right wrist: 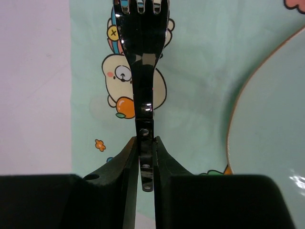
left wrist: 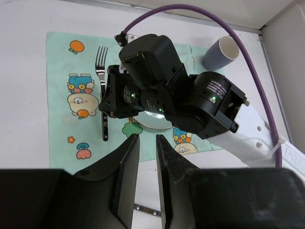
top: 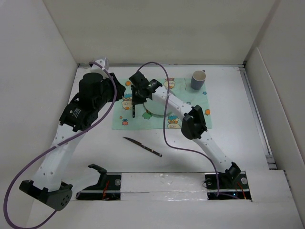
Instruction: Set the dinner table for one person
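A silver fork with a black handle point(right wrist: 142, 62) is held just above the mint-green cartoon placemat point(right wrist: 200, 71), left of a pale plate point(right wrist: 271, 119). My right gripper point(right wrist: 146, 157) is shut on the fork's handle, low over the mat. From above, the fork point(top: 134, 113) pokes out under the right gripper point(top: 136, 101). In the left wrist view the fork point(left wrist: 101, 62) is over the mat's left side. My left gripper point(left wrist: 147, 157) hovers high, empty, its jaws a narrow gap apart. The white dinner table point(top: 228, 129) carries it all.
A dark-handled knife point(top: 143, 146) lies on the bare table in front of the placemat point(top: 190, 107). A blue-grey cup point(top: 198, 79) stands at the mat's far right corner. The plate point(left wrist: 150, 121) is mostly hidden by the right arm. White walls enclose the table.
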Robot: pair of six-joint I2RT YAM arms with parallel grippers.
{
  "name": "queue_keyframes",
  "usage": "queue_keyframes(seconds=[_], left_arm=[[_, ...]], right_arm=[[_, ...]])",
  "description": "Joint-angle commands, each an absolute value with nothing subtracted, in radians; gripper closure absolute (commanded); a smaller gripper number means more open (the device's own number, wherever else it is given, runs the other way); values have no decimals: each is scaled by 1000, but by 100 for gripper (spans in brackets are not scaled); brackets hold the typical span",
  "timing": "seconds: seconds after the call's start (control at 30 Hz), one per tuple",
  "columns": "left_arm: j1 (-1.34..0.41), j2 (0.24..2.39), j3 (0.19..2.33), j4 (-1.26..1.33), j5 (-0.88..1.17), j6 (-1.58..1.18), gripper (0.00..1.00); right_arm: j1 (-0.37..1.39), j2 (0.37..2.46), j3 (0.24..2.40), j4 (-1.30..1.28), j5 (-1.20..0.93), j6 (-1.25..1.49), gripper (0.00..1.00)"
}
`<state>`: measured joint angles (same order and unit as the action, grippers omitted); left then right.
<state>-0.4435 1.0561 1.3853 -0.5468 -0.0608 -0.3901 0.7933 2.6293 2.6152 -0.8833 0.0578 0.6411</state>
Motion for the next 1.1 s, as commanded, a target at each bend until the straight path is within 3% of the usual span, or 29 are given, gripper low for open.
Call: queue_keyframes(seconds=[0.0,0.4,0.47,0.63,0.9,1.0,1.03,1.07], left_arm=[[-448,1031,1364,-520,-54,-374,82],[-448,1028,1328,-500,-52,-370,82],[-448,1029,1325,-499,-52,-368,82],[-448,1029,1322,-500,-63,-362,82],[-448,1019,1325,-503,-98,-357,82],[-448,1017,1335,-503,-106,-356,82],[-448,1017,1339,-503,-109,-356,82],[-448,1016,1350,-502,-113,-356,82]], right_arm=[[796,2664,2643,-798,15,698,100],[796,2700,2637,-808,-11,715,100],[796,2697,2637,-798,-15,722,89],[787,2678,2628,-772,-29,736,73],[767,2542,2553,-721,-63,747,67],[767,2435,2479,-723,-55,730,69],[767,2357,2435,-713,-54,704,74],[767,2308,2381,-698,-52,684,91]])
